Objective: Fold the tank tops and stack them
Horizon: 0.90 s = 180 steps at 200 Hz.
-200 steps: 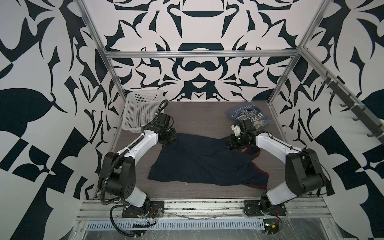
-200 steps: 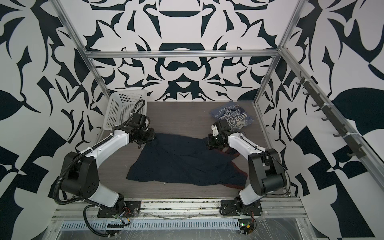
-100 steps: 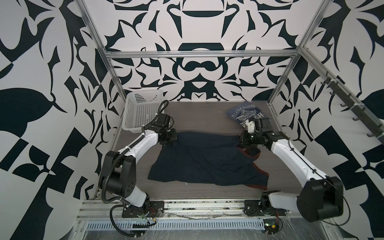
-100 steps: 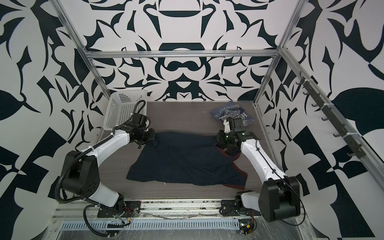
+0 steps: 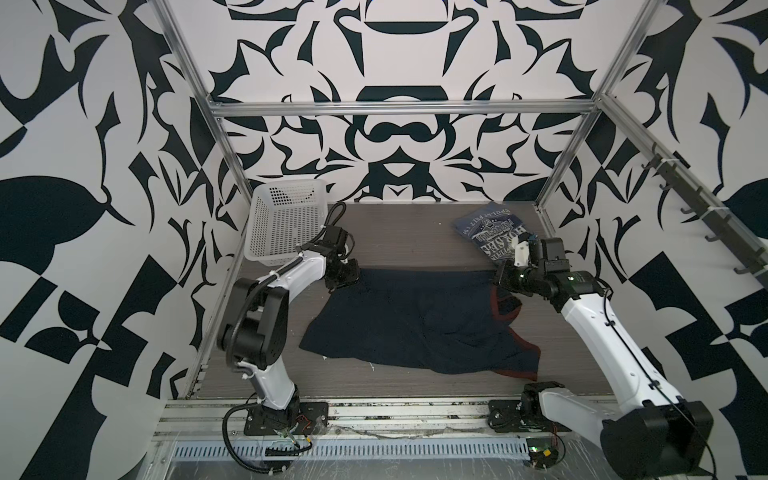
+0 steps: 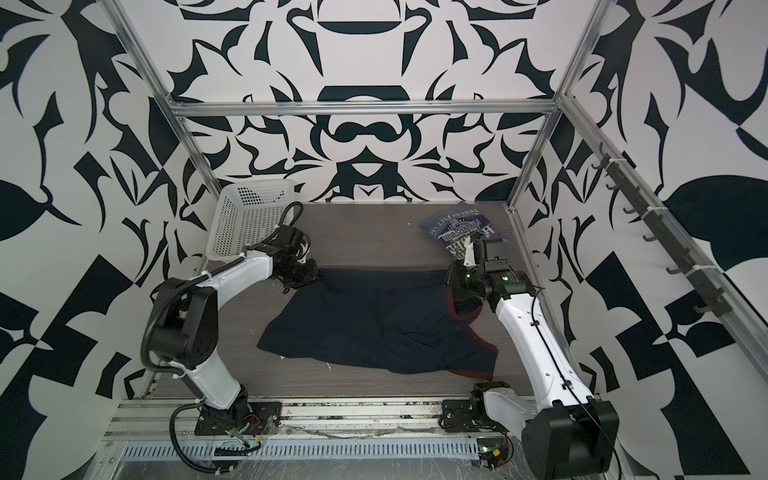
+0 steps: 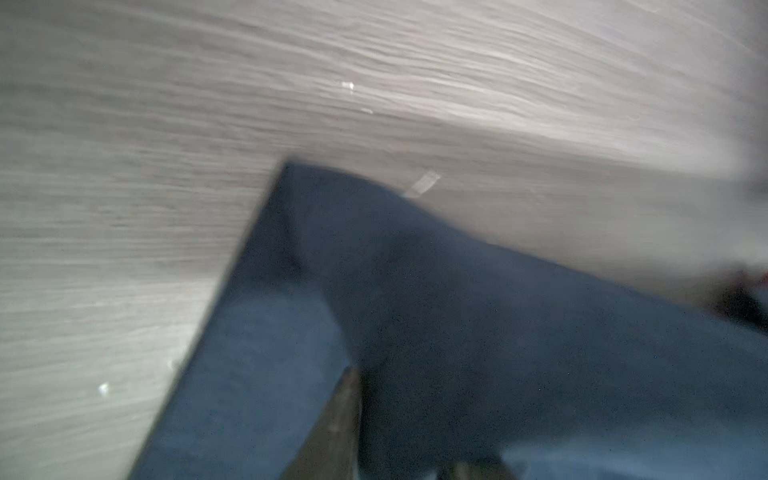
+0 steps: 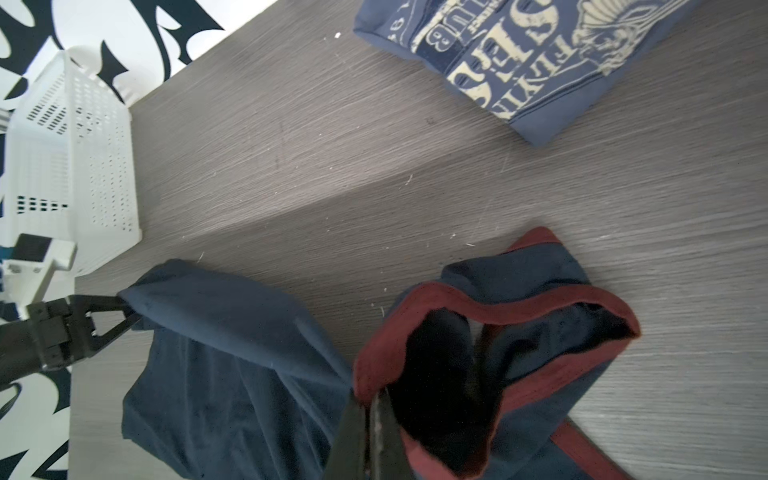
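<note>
Pinching navy tank top [image 8: 232,374] trim | right hand [image 8: 368,409] | left hand [image 8: 132,311] pinching corner

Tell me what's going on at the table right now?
Both arms are working the navy tank top, spread across the table. The right pincer is shut on its red-trimmed opening; the left pincer is shut on its back-left corner. The slate-blue tank top lies folded at the back right.
</note>
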Tool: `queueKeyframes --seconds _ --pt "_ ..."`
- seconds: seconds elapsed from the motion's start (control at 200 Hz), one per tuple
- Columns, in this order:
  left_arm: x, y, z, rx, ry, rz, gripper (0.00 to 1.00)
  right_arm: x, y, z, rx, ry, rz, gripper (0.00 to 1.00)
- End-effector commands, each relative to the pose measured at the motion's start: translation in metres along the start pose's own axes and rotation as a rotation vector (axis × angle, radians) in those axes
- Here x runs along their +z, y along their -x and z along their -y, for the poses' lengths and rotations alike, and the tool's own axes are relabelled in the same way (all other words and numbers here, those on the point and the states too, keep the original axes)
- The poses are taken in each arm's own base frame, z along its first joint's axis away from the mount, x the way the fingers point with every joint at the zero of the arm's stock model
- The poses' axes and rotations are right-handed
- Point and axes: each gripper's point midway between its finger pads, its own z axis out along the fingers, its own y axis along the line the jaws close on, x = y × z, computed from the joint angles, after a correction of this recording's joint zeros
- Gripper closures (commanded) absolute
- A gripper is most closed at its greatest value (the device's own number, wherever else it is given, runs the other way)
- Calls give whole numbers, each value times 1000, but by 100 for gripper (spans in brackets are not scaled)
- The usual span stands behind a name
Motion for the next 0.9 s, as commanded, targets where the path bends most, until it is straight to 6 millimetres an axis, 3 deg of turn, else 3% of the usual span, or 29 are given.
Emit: queueKeyframes --seconds 0.0,0.12,0.23,0.35,0.495,0.585,0.895 --pt "-25 27 -22 -23 180 122 48 -16 20 9 -17 -71 73 100" --pt "-61 32 -20 -26 217 282 35 -16 20 22 5 -104 70 100" --pt "-70 14 2 37 154 314 32 -10 18 21 13 -80 54 100" --pt "-45 -12 32 85 2 211 38 -4 17 18 30 -57 44 100" --pt "-9 -27 60 157 -58 100 47 -2 19 15 31 -41 43 100" --pt "3 -25 74 193 -63 89 52 -3 18 16 31 -42 43 100" --pt "24 -5 79 197 -26 106 63 5 6 20 43 -33 17 100"
